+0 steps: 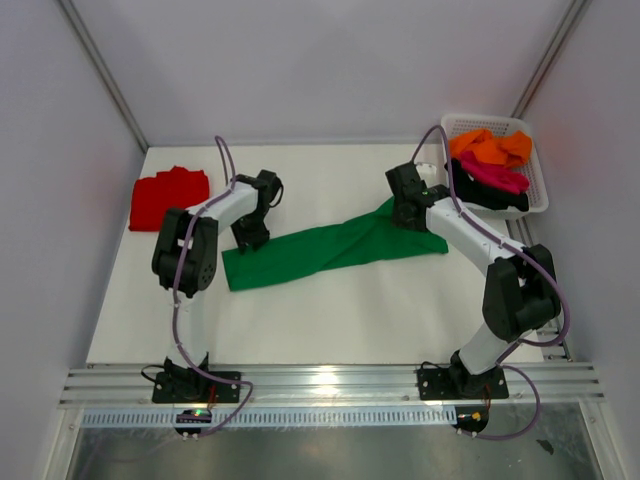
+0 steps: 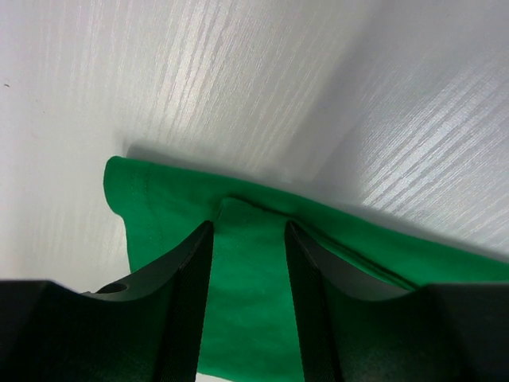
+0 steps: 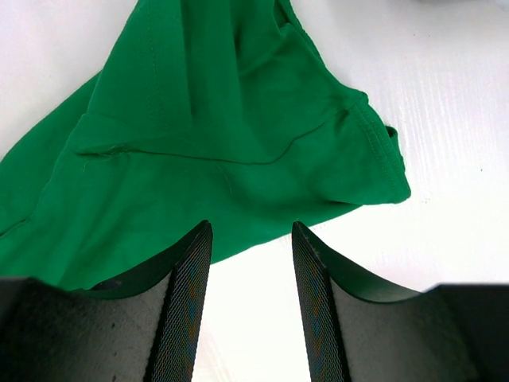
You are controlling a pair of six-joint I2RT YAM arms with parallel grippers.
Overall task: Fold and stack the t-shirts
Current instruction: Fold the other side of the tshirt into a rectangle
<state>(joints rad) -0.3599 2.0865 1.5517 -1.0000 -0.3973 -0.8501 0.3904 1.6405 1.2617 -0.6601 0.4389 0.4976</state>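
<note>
The white mesh basket holds orange, magenta and black t-shirts. The green t-shirt lies stretched and creased across the tabletop, and the red t-shirt sits folded far left. The fingers of the left end effector and right end effector stand apart, holding nothing.

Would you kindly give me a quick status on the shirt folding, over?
Left gripper, jaws open, over green t-shirt. Right gripper, jaws open, at its other end. Shirt strung out, unfolded. Nothing lying on it.
</note>
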